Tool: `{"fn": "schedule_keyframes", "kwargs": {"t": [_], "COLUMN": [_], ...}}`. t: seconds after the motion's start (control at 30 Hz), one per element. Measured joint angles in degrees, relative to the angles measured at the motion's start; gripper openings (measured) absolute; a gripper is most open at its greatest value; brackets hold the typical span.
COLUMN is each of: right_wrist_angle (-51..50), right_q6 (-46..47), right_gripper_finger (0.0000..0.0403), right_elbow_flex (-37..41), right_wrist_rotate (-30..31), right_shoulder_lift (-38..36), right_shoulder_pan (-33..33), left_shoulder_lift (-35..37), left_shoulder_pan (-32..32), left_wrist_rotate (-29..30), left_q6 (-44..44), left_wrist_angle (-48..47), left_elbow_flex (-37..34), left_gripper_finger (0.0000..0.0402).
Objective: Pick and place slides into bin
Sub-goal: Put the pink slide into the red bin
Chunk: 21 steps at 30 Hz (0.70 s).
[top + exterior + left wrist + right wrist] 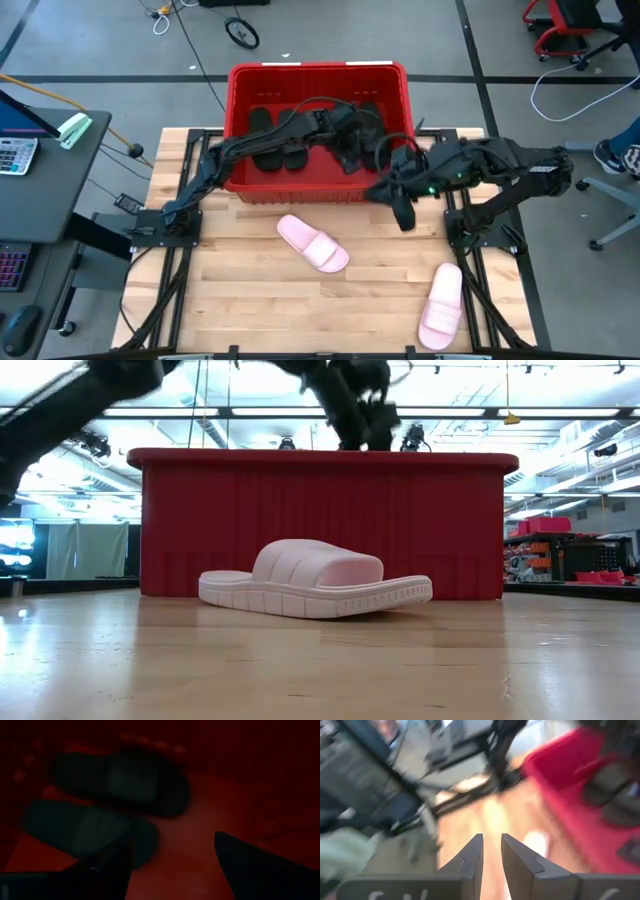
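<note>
The red bin [318, 78] stands at the table's far middle, with black slides [282, 152] lying on its floor. My left gripper [362, 140] hangs open inside the bin above two of these black slides [120, 780], with nothing between its fingers [172, 845]. One pink slide [313, 242] lies sole down on the table in front of the bin [320, 525]; the low view shows it up close [315, 580]. Another pink slide [441, 305] lies near the right front corner. My right gripper [380, 192] hovers by the bin's near right corner, its fingers [491, 840] a narrow gap apart and holding nothing.
A desk with a calculator [15, 155] stands left of the table. Cables and a red chair base [565, 35] lie on the floor beyond it. Bare wood [240, 300] stretches across the table's near left part.
</note>
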State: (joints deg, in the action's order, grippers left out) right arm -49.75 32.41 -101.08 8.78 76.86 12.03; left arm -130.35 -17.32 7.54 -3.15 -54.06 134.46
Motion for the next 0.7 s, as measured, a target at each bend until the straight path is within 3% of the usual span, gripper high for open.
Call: {"fn": "schedule_keyframes", "kwargs": {"t": [0.2, 0.33, 0.47, 0.57, 0.7], "right_wrist_angle": [-9.3, -12.4, -15.4, -16.8, -16.3], "right_q6": [9.8, 22.6, 39.4, 52.2, 66.6], "right_gripper_finger": [0.0075, 0.0075, 0.0075, 0.0075, 0.0075], "right_elbow_flex": [0.0, 1.3, 5.5, 11.4, 20.8], "right_wrist_rotate": [-4.1, 1.5, 7.3, 7.3, 4.7], "right_shoulder_lift": [0.3, 0.7, 1.4, 1.6, 1.6], "right_shoulder_pan": [10.3, 19.2, 27.1, 31.8, 37.4], "left_shoulder_lift": [9.1, 13.3, 15.5, 14.9, 14.0], "left_shoulder_pan": [4.8, 9.6, 15.8, 20.7, 26.4], "left_wrist_rotate": [-11.2, -18.0, -19.3, -19.3, -15.4], "left_q6": [4.0, 14.4, 19.7, 21.1, 27.3], "left_wrist_angle": [-13.0, -19.6, -23.1, -25.7, -21.5], "left_elbow_flex": [-1.4, -1.5, -1.4, -2.0, -6.7], "left_gripper_finger": [0.0255, 0.024, 0.0226, 0.0219, 0.0219]}}
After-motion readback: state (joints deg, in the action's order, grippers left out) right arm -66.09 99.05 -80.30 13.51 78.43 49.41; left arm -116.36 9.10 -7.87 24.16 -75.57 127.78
